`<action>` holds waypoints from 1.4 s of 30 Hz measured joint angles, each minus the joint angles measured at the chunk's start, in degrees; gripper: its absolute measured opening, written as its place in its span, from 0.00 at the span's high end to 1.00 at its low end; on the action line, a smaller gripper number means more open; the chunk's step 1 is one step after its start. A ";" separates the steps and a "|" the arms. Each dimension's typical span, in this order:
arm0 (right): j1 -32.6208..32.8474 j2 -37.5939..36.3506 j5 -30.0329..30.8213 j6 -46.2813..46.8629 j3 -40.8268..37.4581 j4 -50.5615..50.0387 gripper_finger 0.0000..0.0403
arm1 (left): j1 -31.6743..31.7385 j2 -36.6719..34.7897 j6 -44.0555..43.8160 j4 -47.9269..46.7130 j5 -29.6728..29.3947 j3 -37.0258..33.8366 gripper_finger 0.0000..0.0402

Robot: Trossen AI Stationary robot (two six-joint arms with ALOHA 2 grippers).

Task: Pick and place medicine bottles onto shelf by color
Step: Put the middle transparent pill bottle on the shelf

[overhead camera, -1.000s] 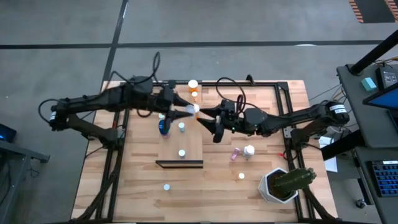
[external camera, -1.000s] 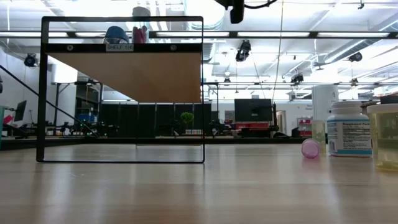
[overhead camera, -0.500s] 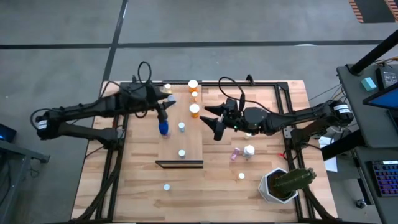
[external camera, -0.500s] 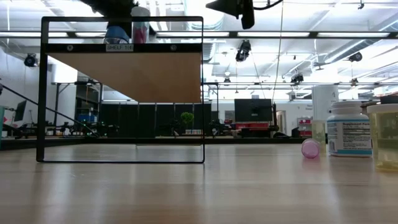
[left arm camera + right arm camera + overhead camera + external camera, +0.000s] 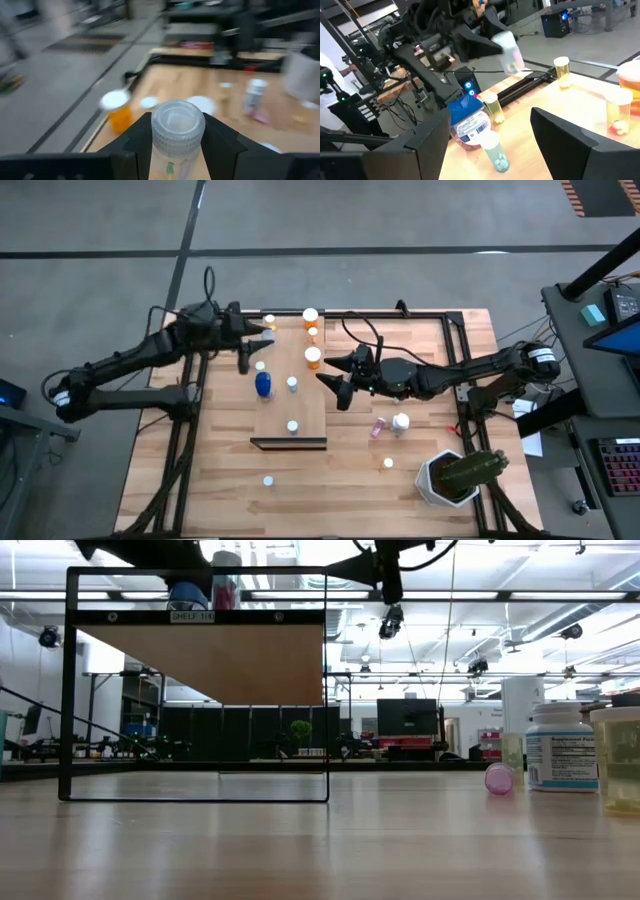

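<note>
So right now my left tool [image 5: 258, 338] is up in the upper left of the overhead view, just off the far left corner of the shelf [image 5: 310, 412], and it's clamped on a clear bottle [image 5: 177, 131] with a ribbed whitish cap. The wrist view shows both fingers snug against the sides just below the cap, bottle standing upright between them.

My right tool [image 5: 338, 378] hangs at the shelf's right edge, mid frame, fingers spread wide with nothing in them.

On the shelf I can see the blue bottle [image 5: 263, 385] near the left edge, a small clear one [image 5: 292, 384] beside it, another clear one [image 5: 292, 426] nearer the dark front edge, and an orange bottle [image 5: 313, 358] toward the back right. More orange ones [image 5: 310, 315] sit behind it on the shelf.

My read: this one belongs with the clear ones, so I'd carry it in high, drop it next to them and not the orange. I'd keep it vertical and lower until the base sits flat before letting go, since these tip easily. I also need to stay clear of the blue bottle on the way in, and of the right arm.
</note>
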 joint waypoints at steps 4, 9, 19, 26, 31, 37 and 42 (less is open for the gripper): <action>0.00 0.69 0.00 0.60 0.00 0.17 0.34 | 8.54 1.67 7.42 -0.03 19.26 -1.29 0.71; 0.00 1.43 0.02 1.97 0.00 0.12 0.34 | 18.79 8.30 10.29 5.17 31.79 -2.91 0.71; -1.03 1.85 0.28 3.06 0.00 0.21 0.34 | 22.36 17.42 15.37 9.53 41.08 -3.24 0.71; -1.38 1.85 1.43 4.13 0.00 -0.10 0.34 | 23.21 20.98 15.58 10.00 40.59 -3.45 0.71; -1.65 1.85 1.51 4.01 0.00 -0.55 0.34 | 23.16 21.21 17.01 10.05 39.69 -4.01 0.65; -2.05 1.83 1.60 4.02 0.00 -2.55 0.34 | 23.16 20.66 18.54 10.36 37.40 -5.31 0.63; -2.27 1.83 1.60 4.01 0.00 -2.71 0.34 | 23.14 20.64 18.11 11.42 35.99 -5.81 0.63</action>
